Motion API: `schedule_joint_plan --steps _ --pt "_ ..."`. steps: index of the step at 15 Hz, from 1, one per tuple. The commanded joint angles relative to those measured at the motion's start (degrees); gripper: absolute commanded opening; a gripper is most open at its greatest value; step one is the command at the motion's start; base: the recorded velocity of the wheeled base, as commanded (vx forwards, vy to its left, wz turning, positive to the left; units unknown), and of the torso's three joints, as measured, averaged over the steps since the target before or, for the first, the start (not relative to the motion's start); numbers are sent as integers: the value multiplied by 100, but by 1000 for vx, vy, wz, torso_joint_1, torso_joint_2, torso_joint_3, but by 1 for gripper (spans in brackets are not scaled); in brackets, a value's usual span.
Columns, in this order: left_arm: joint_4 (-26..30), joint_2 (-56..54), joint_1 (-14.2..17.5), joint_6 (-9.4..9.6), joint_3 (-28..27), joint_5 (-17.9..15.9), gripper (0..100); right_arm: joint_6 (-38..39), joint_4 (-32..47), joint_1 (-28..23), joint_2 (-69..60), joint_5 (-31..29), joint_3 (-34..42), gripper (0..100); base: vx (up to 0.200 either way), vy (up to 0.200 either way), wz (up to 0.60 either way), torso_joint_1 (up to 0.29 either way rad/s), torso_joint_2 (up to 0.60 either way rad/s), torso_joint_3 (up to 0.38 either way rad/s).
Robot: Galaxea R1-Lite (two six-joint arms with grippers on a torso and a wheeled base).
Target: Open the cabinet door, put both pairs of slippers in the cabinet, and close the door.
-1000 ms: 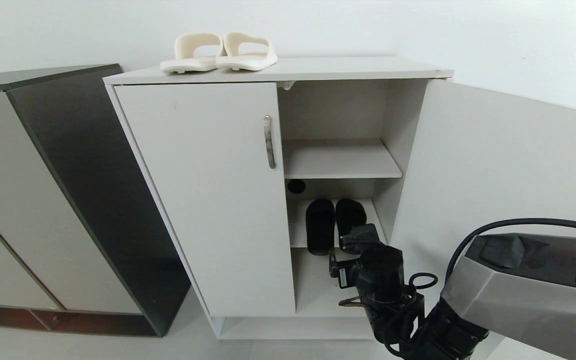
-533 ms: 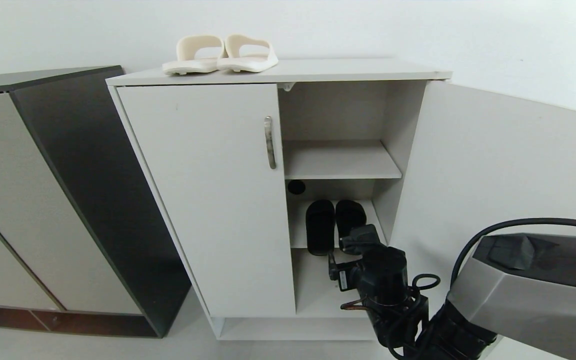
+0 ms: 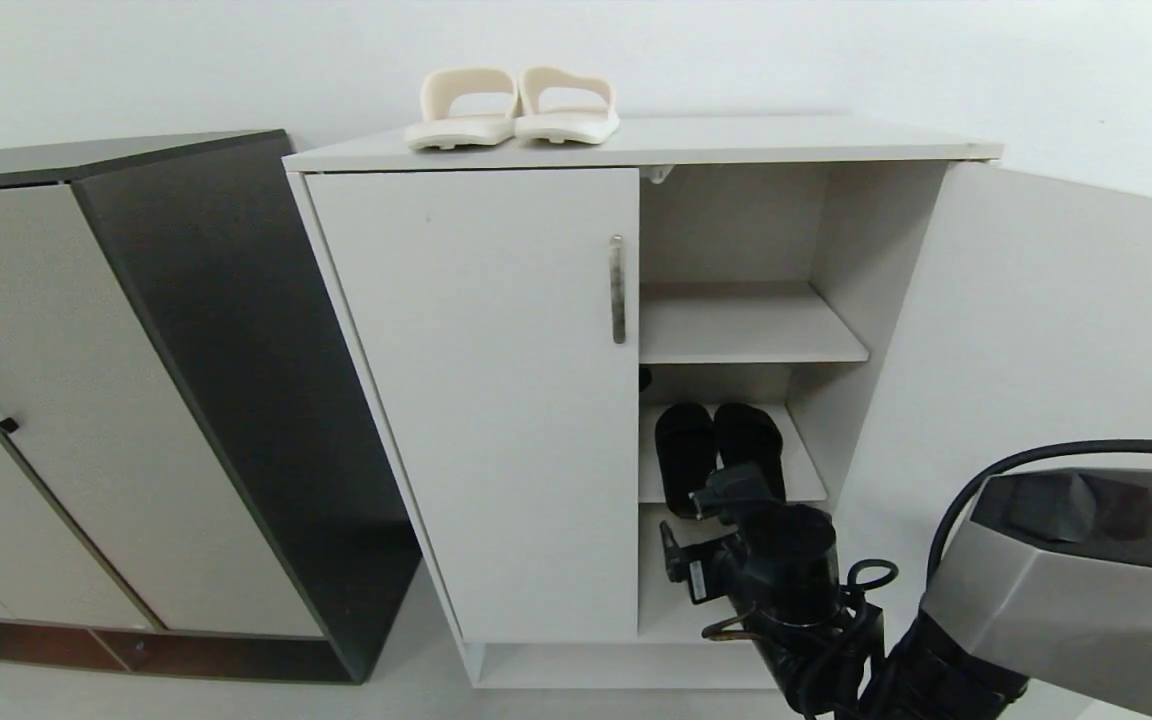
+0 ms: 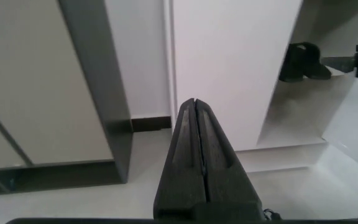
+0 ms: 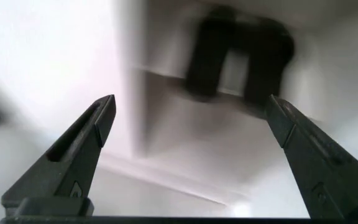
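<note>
The white cabinet (image 3: 796,150) has its right door (image 3: 1036,350) swung wide open and its left door (image 3: 496,400) shut. A black pair of slippers (image 3: 721,450) lies on the middle shelf inside, blurred in the right wrist view (image 5: 238,59). On the cabinet top, at the left, sits a cream pair of slippers (image 3: 513,108). My right gripper (image 3: 731,490) hangs just in front of the black pair, below the shelf edge, open and empty (image 5: 191,102). My left gripper (image 4: 194,102) is shut on nothing, low near the floor, facing the cabinet's left side.
A dark-sided cabinet (image 3: 186,350) with a beige door stands close on the left. The upper shelf (image 3: 746,325) and the bottom compartment (image 3: 666,590) hold nothing. The open door bounds the right arm's right side. Pale floor (image 4: 166,155) lies in front.
The whole head view has shifted, so the cabinet now sits further right: the camera moved. The right gripper stays before the black slippers; both pairs lie as before.
</note>
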Motion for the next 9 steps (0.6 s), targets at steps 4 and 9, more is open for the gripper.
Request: schedule_joint_plan --steps 4,9 --pt "-1 0 0 -1 0 1 0 0 -52 162 -470 485 485 100 0 200 0 0 1 1" --pt "-1 0 0 8 0 1 0 -326 -333 153 -435 670 801 100 0 160 0 -1 2 4"
